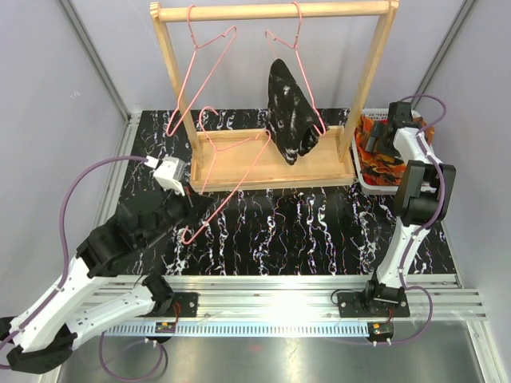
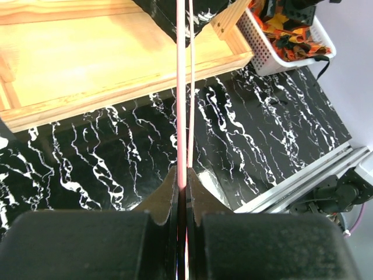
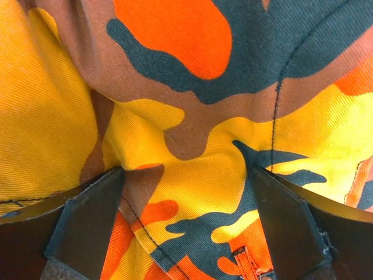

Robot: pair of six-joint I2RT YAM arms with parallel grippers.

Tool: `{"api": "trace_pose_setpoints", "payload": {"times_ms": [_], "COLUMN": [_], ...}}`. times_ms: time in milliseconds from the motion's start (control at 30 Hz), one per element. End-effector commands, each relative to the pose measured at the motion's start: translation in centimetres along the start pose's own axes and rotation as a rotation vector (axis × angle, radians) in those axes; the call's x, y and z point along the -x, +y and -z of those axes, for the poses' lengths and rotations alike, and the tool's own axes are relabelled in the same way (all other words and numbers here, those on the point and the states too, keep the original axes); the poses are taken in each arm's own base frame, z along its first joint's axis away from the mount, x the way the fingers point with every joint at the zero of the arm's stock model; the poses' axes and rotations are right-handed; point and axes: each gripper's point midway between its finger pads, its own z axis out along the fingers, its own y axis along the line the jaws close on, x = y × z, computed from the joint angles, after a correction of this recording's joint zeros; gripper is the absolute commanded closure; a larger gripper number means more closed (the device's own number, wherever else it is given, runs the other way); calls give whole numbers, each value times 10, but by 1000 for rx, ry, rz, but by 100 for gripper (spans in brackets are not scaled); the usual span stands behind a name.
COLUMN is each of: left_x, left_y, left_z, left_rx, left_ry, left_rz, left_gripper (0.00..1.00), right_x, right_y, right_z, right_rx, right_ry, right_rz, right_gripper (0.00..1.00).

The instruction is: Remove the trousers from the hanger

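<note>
The black, white-speckled trousers (image 1: 291, 112) hang on a pink hanger (image 1: 297, 48) on the right of the wooden rack's rod. The camouflage trousers (image 1: 385, 163) lie in the white basket (image 1: 361, 182). They fill the right wrist view (image 3: 192, 116). No plain red trousers show. My left gripper (image 1: 204, 209) is shut on the wire of an empty pink hanger (image 2: 183, 87), which slants from the table up over the rack's base. My right gripper (image 3: 186, 221) is open, its jaws spread wide on the camouflage cloth in the basket.
The wooden rack (image 1: 271, 11) stands on a wooden base tray (image 1: 263, 163) at the back of the black marbled table. Another empty pink hanger (image 1: 200, 68) hangs on the rod's left. The basket also shows in the left wrist view (image 2: 262, 52). Grey walls close both sides.
</note>
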Motion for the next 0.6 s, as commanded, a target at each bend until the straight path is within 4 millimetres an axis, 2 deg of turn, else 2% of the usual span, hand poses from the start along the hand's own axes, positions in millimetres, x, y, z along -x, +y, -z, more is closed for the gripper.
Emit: {"api": "trace_pose_setpoints", "payload": {"times_ms": [0, 67, 100, 133, 200, 233, 300, 333, 400, 433, 500, 533, 567], "left_x": [27, 33, 33, 40, 43, 46, 52, 53, 62, 66, 77, 83, 89], "left_y": [-6, -4, -3, -2, 0, 0, 3, 7, 8, 9, 4, 4, 3], "left_z": [9, 10, 7, 7, 6, 3, 0, -5, -7, -7, -12, -14, -15], "left_rx": [-3, 11, 24, 41, 66, 78, 108, 141, 166, 178, 174, 190, 198], "left_ry": [-65, -75, -68, -79, -74, -71, -79, -74, -86, -94, -111, -127, -140], "left_rz": [-12, -17, -28, -32, -48, -54, -68, -79, -100, -108, -135, -145, -155], "left_gripper": [100, 100, 100, 100, 100, 100, 100, 100, 100, 100, 100, 100, 100], "right_x": [-93, -64, -52, -29, 2, 22, 44, 56, 66, 72, 69, 70, 72], "right_y": [-15, -9, 2, 5, 5, 1, -4, -9, -11, -11, -4, -2, 2], "right_z": [-18, 4, 12, 36, 61, 88, 115, 140, 168, 194, 220, 247, 262], "right_rx": [-98, -51, 27, 72, 143, 162, 173, 175, 188, 221, 294, 340, 386], "right_ry": [299, 209, 168, 90, -13, -88, -175, -234, -290, -341, -367, -416, -452], "right_rz": [115, 68, 40, 4, -93, -125, -176, -187, -224, -232, -252, -266, -276], "right_gripper": [0, 1, 1, 1, 1, 0, 1, 1, 0, 1, 1, 1, 0]}}
